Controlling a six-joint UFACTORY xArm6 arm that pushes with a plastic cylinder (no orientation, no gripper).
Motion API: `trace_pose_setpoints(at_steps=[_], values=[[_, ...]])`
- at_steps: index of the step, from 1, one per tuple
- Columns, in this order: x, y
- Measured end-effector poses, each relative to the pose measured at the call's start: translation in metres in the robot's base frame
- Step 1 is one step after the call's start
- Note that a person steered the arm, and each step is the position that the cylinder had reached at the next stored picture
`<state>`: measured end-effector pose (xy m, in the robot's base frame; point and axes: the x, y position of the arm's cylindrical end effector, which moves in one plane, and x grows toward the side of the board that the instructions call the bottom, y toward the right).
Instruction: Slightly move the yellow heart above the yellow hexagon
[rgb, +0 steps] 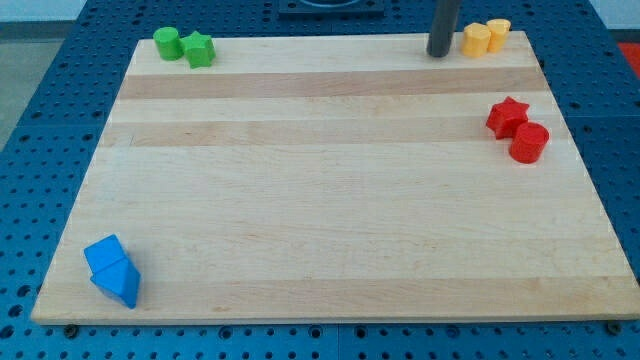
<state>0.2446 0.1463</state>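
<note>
Two yellow blocks sit touching at the top right of the wooden board (320, 200). One yellow block (477, 40) is lower and to the left. The other yellow block (498, 29) is just above and to its right. I cannot tell which is the heart and which the hexagon. My tip (438, 53) rests on the board just left of the left yellow block, with a small gap between them. The dark rod runs up out of the view's top.
A green cylinder (167, 42) and a green star (200, 49) sit at the top left. A red star (507, 116) and a red cylinder (529, 143) sit at the right edge. Two blue blocks (113, 270) lie together at the bottom left.
</note>
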Motion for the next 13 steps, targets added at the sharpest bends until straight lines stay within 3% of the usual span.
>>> trace_pose_setpoints(at_steps=[1, 2, 4, 5, 7, 10, 11, 13], values=[[0.032, 0.001], [0.04, 0.045], [0.033, 0.123], [0.007, 0.144], [-0.037, 0.148], [-0.037, 0.071], [-0.032, 0.071], [-0.024, 0.157]])
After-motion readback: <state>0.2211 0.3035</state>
